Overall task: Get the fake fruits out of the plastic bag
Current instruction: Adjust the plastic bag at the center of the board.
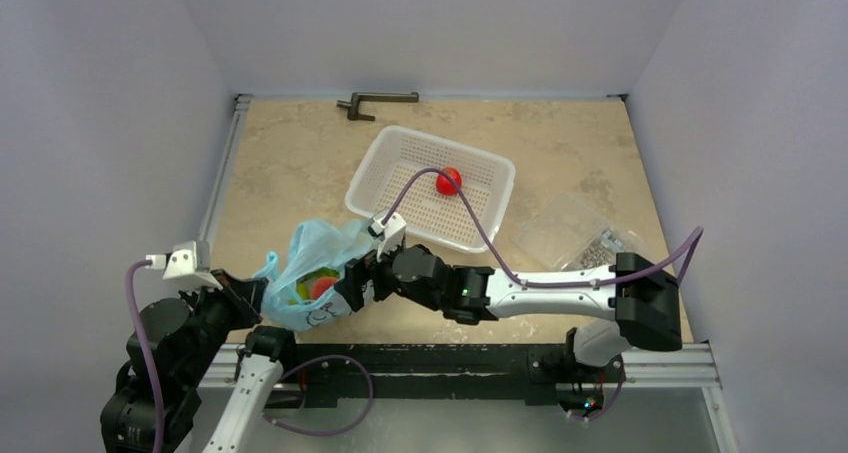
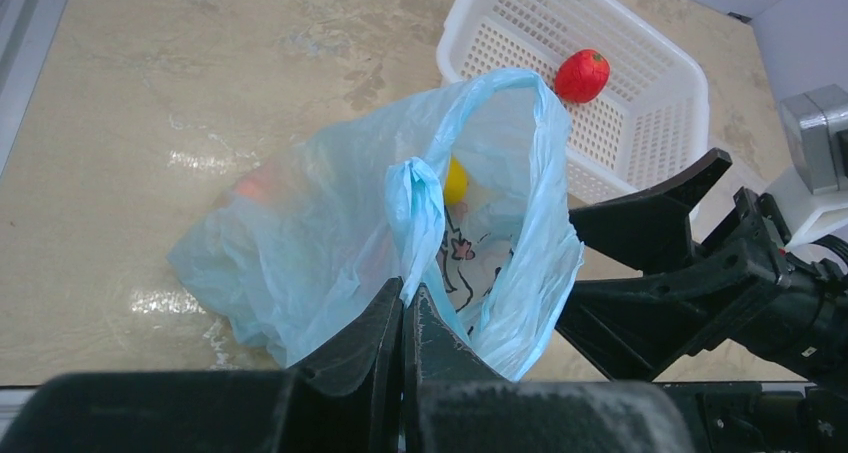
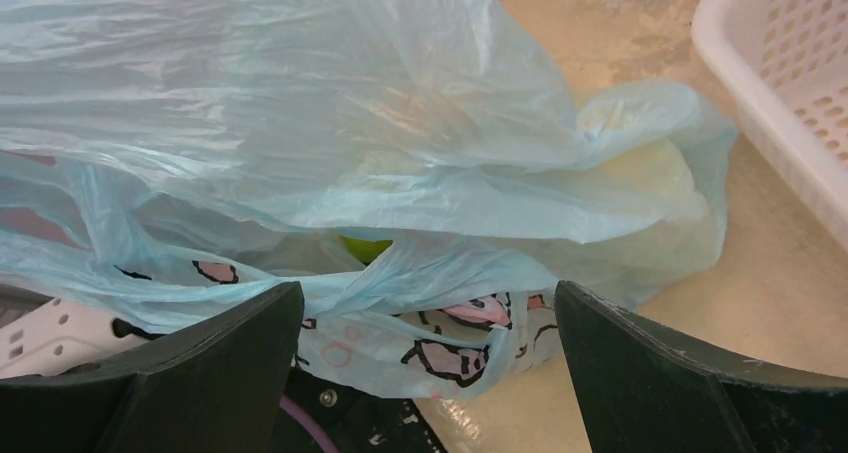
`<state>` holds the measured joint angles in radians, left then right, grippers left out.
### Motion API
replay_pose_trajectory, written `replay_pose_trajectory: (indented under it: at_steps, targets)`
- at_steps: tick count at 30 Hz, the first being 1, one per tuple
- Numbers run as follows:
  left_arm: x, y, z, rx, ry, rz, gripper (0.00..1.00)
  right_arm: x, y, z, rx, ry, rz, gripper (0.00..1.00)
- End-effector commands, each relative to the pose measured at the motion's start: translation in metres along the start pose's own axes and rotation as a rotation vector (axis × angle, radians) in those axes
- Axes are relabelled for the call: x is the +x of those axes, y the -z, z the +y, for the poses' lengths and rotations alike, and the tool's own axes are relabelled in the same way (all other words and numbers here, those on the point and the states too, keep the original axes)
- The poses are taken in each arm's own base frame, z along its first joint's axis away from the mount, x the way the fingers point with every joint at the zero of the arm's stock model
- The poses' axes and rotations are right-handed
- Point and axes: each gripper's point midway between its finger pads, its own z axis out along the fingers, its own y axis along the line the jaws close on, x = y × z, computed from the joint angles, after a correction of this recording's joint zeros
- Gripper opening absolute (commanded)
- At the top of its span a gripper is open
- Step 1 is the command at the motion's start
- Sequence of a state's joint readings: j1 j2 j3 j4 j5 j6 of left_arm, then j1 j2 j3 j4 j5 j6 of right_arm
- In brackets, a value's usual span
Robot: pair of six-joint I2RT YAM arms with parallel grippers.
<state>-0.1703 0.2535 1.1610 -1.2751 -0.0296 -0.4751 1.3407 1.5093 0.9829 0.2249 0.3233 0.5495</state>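
Note:
The light blue plastic bag (image 1: 312, 263) lies at the near left of the table, its mouth held open. My left gripper (image 1: 262, 295) is shut on a bunched edge of the bag (image 2: 415, 203), seen pinched between the jaws (image 2: 405, 295). My right gripper (image 3: 425, 318) is open, its fingers (image 2: 650, 213) straddling the bag's printed rim at the mouth. Inside the bag show fake fruits: a red-orange one (image 1: 322, 286), a yellow one (image 2: 455, 181) and a green one (image 3: 365, 246). A reddish shape (image 2: 255, 185) shows through the film.
A white perforated basket (image 1: 480, 213) stands behind the bag with a small red fruit (image 1: 448, 180) in it. A clear pack of metal parts (image 1: 585, 241) lies to the right. A dark metal bracket (image 1: 375, 101) lies at the far edge.

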Motion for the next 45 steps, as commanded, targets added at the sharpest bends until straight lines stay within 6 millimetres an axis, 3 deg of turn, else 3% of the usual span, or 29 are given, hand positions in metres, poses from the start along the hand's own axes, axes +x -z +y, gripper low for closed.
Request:
replay_pose_trajectory:
  at_steps: [1, 8, 12, 14, 18, 21, 23, 24, 25, 26, 27, 29, 32, 36, 40, 41, 43, 45]
  targets:
    - [-0.003, 0.003, -0.004, 0.014, -0.014, -0.001, 0.0, -0.041, 0.009, 0.02, -0.105, 0.133, -0.144, 0.99]
    - [-0.003, 0.005, -0.003, 0.013, -0.023, 0.001, 0.0, -0.023, 0.032, 0.057, -0.413, 0.5, -0.09, 0.99]
    - [-0.007, 0.004, -0.005, 0.023, -0.015, -0.02, 0.0, -0.025, 0.024, 0.058, -0.421, 0.611, -0.113, 0.99]
    - [-0.009, 0.004, -0.007, 0.03, -0.009, -0.026, 0.0, -0.037, 0.014, 0.056, -0.354, 0.622, -0.156, 0.99]
    - [-0.016, 0.004, -0.011, 0.04, 0.001, -0.038, 0.0, -0.063, -0.024, 0.031, -0.079, 0.595, -0.229, 0.99]
    - [-0.022, 0.009, -0.014, 0.044, -0.006, -0.048, 0.0, -0.087, -0.039, 0.01, 0.11, 0.497, -0.347, 0.96]
    - [-0.025, 0.015, -0.01, 0.026, -0.009, -0.065, 0.0, -0.106, -0.048, 0.008, 0.146, 0.449, -0.4, 0.77]
    - [-0.029, 0.021, -0.008, 0.014, -0.01, -0.09, 0.0, -0.117, -0.054, 0.009, 0.148, 0.428, -0.428, 0.57]
    - [-0.031, 0.025, -0.005, 0.001, -0.008, -0.112, 0.0, -0.128, -0.06, 0.011, 0.145, 0.401, -0.455, 0.27]
    - [-0.034, 0.031, -0.001, -0.014, -0.005, -0.136, 0.0, -0.141, -0.068, 0.014, 0.129, 0.369, -0.483, 0.13]
    - [-0.037, 0.035, 0.002, -0.026, -0.001, -0.159, 0.0, -0.153, -0.075, 0.019, 0.106, 0.346, -0.503, 0.05]
    - [-0.04, 0.043, 0.007, -0.045, 0.008, -0.201, 0.0, -0.176, -0.094, 0.034, 0.03, 0.302, -0.53, 0.0]
    - [-0.04, 0.047, 0.01, -0.054, 0.014, -0.223, 0.0, -0.212, -0.12, 0.055, -0.052, 0.278, -0.556, 0.0]
    - [-0.029, 0.037, 0.004, -0.018, 0.021, -0.165, 0.0, -0.236, -0.154, 0.066, -0.134, 0.298, -0.55, 0.0]
    - [-0.015, 0.025, -0.022, 0.117, 0.04, -0.082, 0.0, -0.241, -0.167, 0.068, -0.198, 0.306, -0.545, 0.0]
    - [-0.012, 0.022, -0.03, 0.161, 0.043, -0.065, 0.0, -0.237, -0.169, 0.068, -0.21, 0.309, -0.531, 0.06]
    - [-0.005, 0.015, -0.041, 0.221, 0.054, -0.025, 0.0, -0.222, -0.174, 0.064, -0.205, 0.308, -0.478, 0.34]
    - [-0.001, 0.009, -0.046, 0.247, 0.063, 0.003, 0.0, -0.208, -0.175, 0.055, -0.178, 0.286, -0.413, 0.44]
